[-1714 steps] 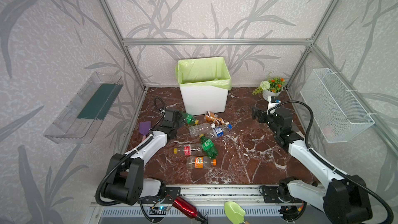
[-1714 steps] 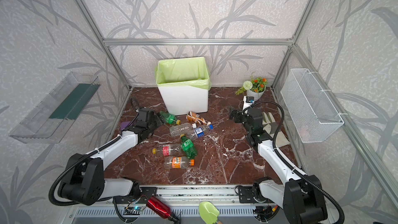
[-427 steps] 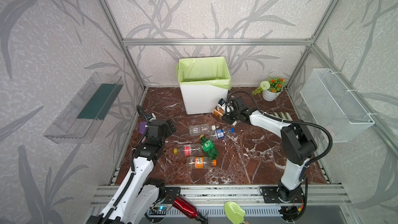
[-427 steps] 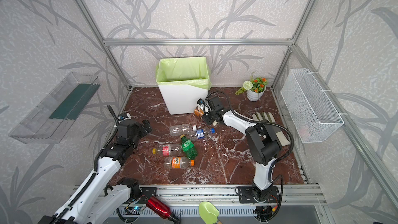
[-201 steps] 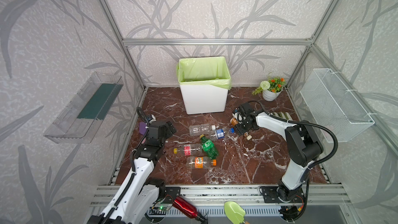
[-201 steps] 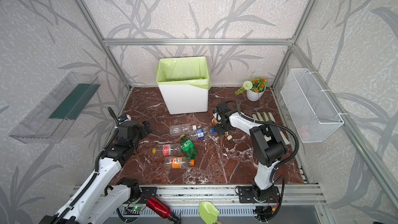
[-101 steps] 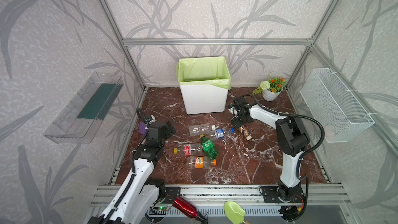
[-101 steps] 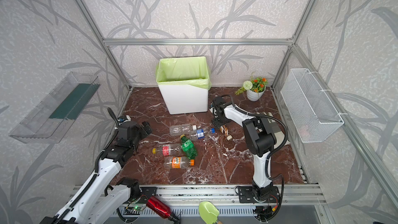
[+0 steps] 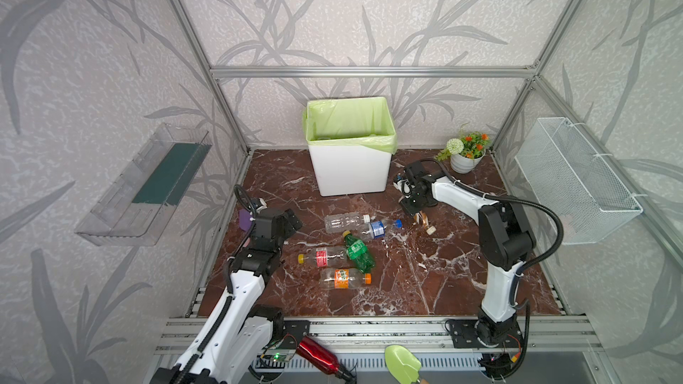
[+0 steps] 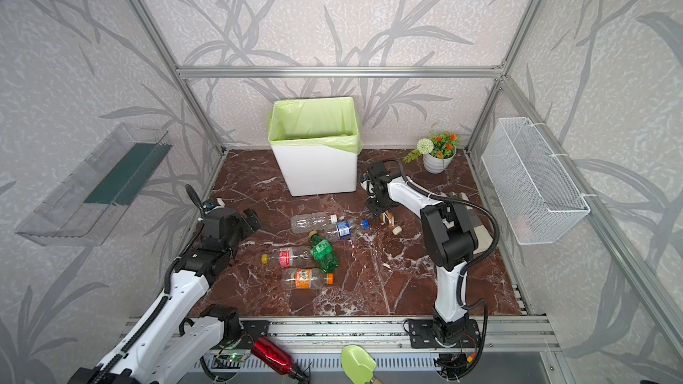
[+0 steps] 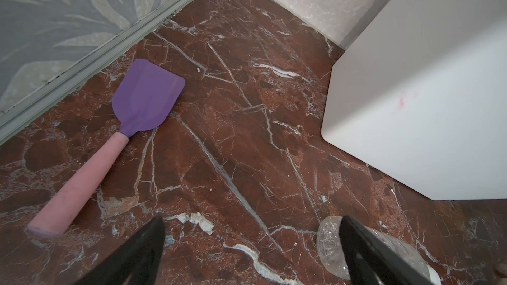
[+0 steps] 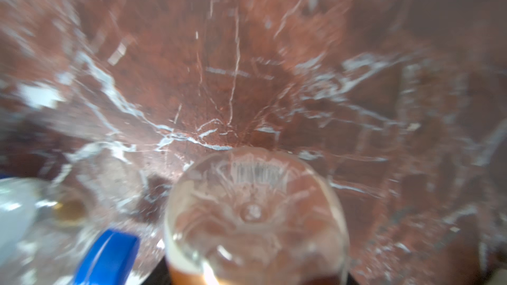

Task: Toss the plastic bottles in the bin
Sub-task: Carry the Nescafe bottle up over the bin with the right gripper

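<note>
red marble tabletop (image 9: 425,282) bears plastic bottles (image 9: 342,278), bin (image 9: 351,171), spatula (image 11: 148,100), flowerpot (image 9: 466,162).

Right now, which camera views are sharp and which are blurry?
Right wrist view: heavy motion blur, the floor streaking outward, only the clear bottle near the lens half readable. Left wrist view: sharp, the spatula crisp. Both top views: sharp and evenly lit around the bin.

We are viewing left arm (image 9: 242,289) and right arm (image 9: 456,197): white, black-jointed.
Black ribbed cables (image 9: 554,223) are trailing both; left gripper (image 11: 251,219), right gripper (image 9: 414,211) are showing black.
</note>
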{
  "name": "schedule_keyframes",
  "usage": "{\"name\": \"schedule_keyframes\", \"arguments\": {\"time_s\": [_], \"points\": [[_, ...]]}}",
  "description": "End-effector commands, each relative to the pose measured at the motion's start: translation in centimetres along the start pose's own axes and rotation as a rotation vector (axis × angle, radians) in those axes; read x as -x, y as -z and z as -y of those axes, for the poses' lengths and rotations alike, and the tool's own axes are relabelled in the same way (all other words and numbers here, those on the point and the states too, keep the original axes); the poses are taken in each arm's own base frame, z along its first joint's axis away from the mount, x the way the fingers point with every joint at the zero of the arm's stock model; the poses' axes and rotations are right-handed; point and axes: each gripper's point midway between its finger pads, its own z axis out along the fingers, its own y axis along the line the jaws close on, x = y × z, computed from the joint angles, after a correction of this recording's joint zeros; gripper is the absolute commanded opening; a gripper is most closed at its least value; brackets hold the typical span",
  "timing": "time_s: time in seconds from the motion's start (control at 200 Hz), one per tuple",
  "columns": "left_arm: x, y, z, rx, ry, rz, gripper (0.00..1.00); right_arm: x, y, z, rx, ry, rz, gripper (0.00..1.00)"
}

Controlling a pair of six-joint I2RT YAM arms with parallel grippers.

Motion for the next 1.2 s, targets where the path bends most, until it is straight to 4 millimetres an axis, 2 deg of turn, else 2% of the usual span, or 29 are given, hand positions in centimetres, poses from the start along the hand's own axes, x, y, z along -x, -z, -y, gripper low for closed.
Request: {"name": "schedule_keyframes", "arguments": {"time_s": [0.0, 0.105, 0.16, 0.25, 0.395, 0.51, 0.575, 0.65, 0.7, 0.74, 0.775, 0.78, 0.84, 0.845, 0.87, 0.885, 0.895, 0.9, 0.945, 0.965, 0.97, 0.985, 0.99, 1.005, 1.035, 1.095, 1.1, 1.14, 1.195], "points": [[-0.5, -0.5, -0.9, 0.038, 0.001, 0.001, 0.99, 4.5, 7.1, 2.1, -0.001, -0.095, 0.274, 0.5], [-0.8, -0.8, -1.2, 0.045, -0.003, -0.002, 0.99, 7.8, 15.1, 3.7, -0.065, -0.106, 0.567, 0.5], [-1.0, -1.0, -1.3, 0.044, -0.002, -0.004, 0.99, 9.5, 20.2, 4.6, -0.101, -0.115, 0.741, 0.52], [-1.3, -1.1, -1.5, 0.048, 0.001, -0.008, 0.99, 11.2, 28.3, 5.5, -0.12, -0.147, 0.971, 0.52], [-1.7, -1.4, -1.5, 0.046, 0.004, -0.019, 0.99, 13.0, 40.3, 5.5, -0.129, -0.137, 1.299, 0.52], [-1.9, -1.5, -1.5, 0.042, 0.005, -0.024, 0.99, 14.1, 47.8, 4.9, -0.074, -0.142, 1.512, 0.52], [-1.9, -1.5, -1.4, 0.036, 0.006, -0.025, 0.99, 15.1, 50.2, 4.3, -0.008, -0.131, 1.593, 0.52], [-1.9, -1.5, -1.3, 0.031, 0.006, -0.026, 0.99, 17.1, 51.1, 3.4, 0.07, -0.12, 1.632, 0.52], [-1.9, -1.6, -1.3, 0.031, 0.007, -0.027, 0.99, 19.0, 50.5, 2.5, 0.119, -0.105, 1.634, 0.52], [-2.0, -1.6, -1.2, 0.026, 0.008, -0.029, 0.99, 21.0, 49.0, 1.6, 0.157, -0.102, 1.606, 0.52], [-2.1, -1.6, -1.2, 0.022, 0.01, -0.034, 0.99, 23.2, 46.4, 0.7, 0.19, -0.093, 1.547, 0.53], [-2.1, -1.6, -1.1, 0.021, 0.009, -0.034, 0.99, 23.3, 46.7, 0.5, 0.193, -0.088, 1.552, 0.53], [-2.2, -1.8, -0.9, 0.012, 0.01, -0.04, 0.99, 27.7, 39.5, -1.2, 0.246, -0.077, 1.379, 0.54], [-2.2, -1.7, -0.9, 0.01, 0.009, -0.041, 0.99, 27.8, 39.5, -1.3, 0.249, -0.074, 1.372, 0.54], [-2.3, -1.8, -0.8, 0.006, 0.006, -0.047, 0.99, 29.4, 35.6, -2.1, 0.269, -0.075, 1.276, 0.54], [-2.3, -1.8, -0.7, 0.002, 0.004, -0.049, 0.99, 29.9, 34.3, -2.5, 0.28, -0.076, 1.233, 0.54], [-2.4, -1.8, -0.7, 0.001, 0.001, -0.052, 0.99, 30.6, 32.1, -2.7, 0.287, -0.078, 1.195, 0.54], [-2.4, -1.8, -0.6, -0.001, 0.002, -0.053, 0.99, 30.6, 32.3, -2.9, 0.289, -0.077, 1.188, 0.54], [-2.4, -1.7, -0.5, -0.004, -0.009, -0.06, 0.99, 31.8, 26.2, -4.2, 0.316, -0.07, 1.056, 0.58], [-2.4, -1.6, -0.5, -0.003, -0.013, -0.063, 0.99, 32.0, 25.8, -4.5, 0.319, -0.071, 1.048, 0.61], [-2.3, -1.6, -0.5, -0.004, -0.014, -0.062, 0.99, 31.9, 24.8, -4.5, 0.32, -0.077, 1.028, 0.61], [-2.3, -1.5, -0.5, -0.003, -0.018, -0.064, 0.99, 32.0, 25.0, -4.5, 0.318, -0.082, 1.044, 0.63], [-2.3, -1.5, -0.6, -0.002, -0.019, -0.063, 0.99, 32.0, 24.2, -4.5, 0.318, -0.088, 1.033, 0.64], [-2.2, -1.4, -0.6, 0.0, -0.021, -0.062, 0.99, 32.2, 25.4, -4.6, 0.338, -0.091, 1.071, 0.65], [-2.2, -1.3, -0.6, 0.002, -0.029, -0.06, 0.99, 32.5, 25.2, -4.4, 0.371, -0.109, 1.07, 0.71], [-2.0, -0.9, -0.8, 0.006, -0.04, -0.053, 0.99, 33.2, 27.4, -3.9, 0.378, -0.13, 1.137, 0.85], [-2.0, -0.9, -0.8, 0.008, -0.042, -0.052, 0.99, 33.2, 28.4, -3.8, 0.374, -0.127, 1.159, 0.86], [-1.8, -0.7, -1.0, 0.011, -0.048, -0.045, 0.99, 33.3, 30.8, -3.4, 0.341, -0.12, 1.228, 1.0], [-1.6, -0.6, -1.0, 0.015, -0.054, -0.036, 0.99, 32.9, 34.6, -2.7, 0.31, -0.113, 1.325, 0.99]]}}
